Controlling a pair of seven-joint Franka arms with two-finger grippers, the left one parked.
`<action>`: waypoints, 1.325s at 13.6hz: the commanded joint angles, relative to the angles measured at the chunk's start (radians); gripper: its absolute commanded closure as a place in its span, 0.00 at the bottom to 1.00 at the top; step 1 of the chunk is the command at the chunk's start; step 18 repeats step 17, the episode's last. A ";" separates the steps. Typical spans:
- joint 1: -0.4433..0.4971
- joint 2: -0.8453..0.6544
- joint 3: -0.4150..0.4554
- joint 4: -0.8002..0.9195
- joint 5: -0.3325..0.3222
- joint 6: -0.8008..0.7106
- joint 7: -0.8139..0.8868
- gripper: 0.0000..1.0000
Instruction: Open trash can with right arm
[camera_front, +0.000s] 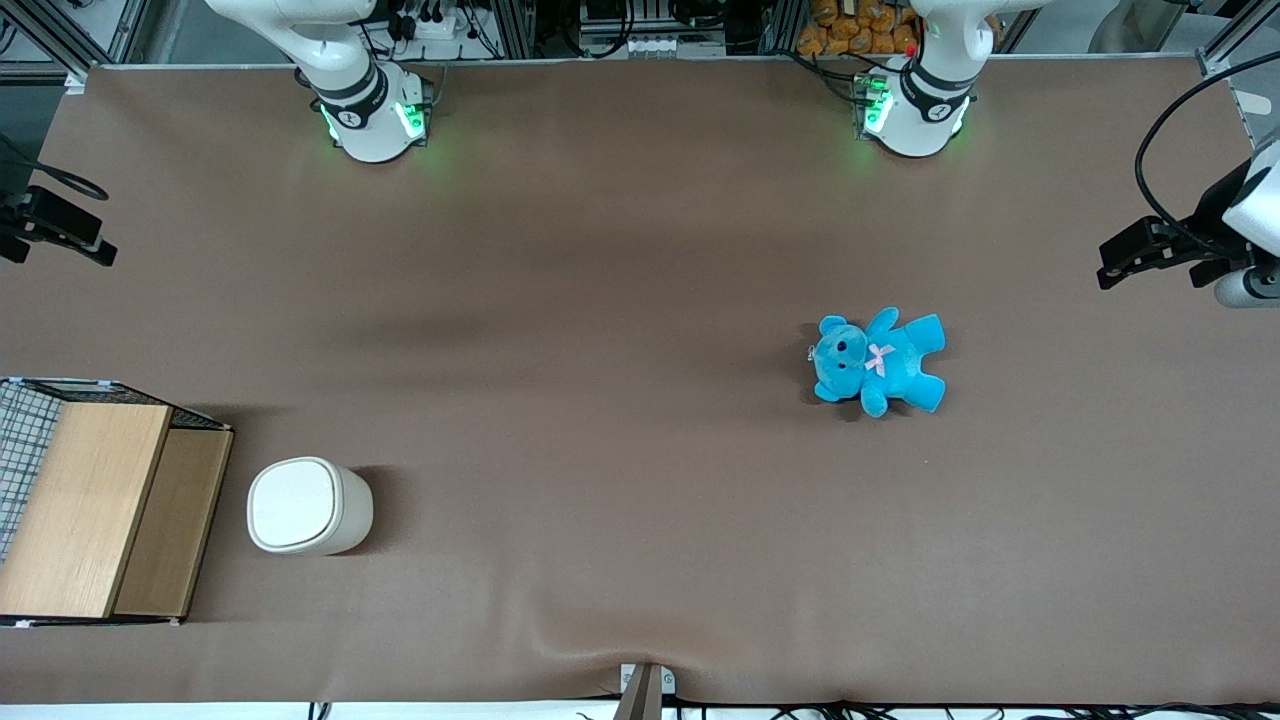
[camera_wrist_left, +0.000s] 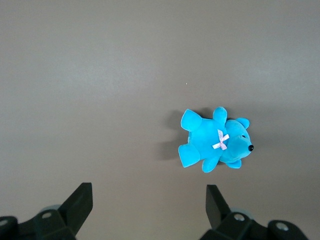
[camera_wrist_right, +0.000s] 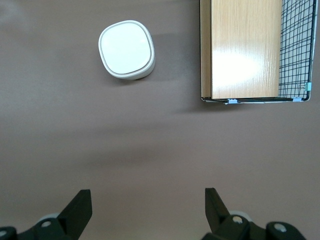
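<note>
The trash can (camera_front: 305, 505) is a small cream-white bin with a rounded-square top. It stands upright with its lid shut, toward the working arm's end of the table and near the front camera. It also shows in the right wrist view (camera_wrist_right: 126, 49). My right gripper (camera_front: 70, 235) hangs high at the working arm's edge of the table, farther from the front camera than the can and well apart from it. In the right wrist view the gripper (camera_wrist_right: 147, 200) is open and empty, with its fingers (camera_wrist_right: 80, 207) wide apart over bare table.
A wooden box with wire mesh (camera_front: 90, 510) stands beside the trash can at the table's edge and also shows in the right wrist view (camera_wrist_right: 245, 50). A blue teddy (camera_front: 880, 362) lies toward the parked arm's end. The brown table cover (camera_front: 600, 450) has a small fold near its front edge.
</note>
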 joint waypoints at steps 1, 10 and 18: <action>-0.004 -0.014 0.008 -0.012 -0.009 0.002 0.008 0.00; -0.010 0.007 0.006 0.009 -0.009 0.001 0.008 0.00; -0.013 0.010 0.005 0.009 -0.009 -0.002 0.010 0.00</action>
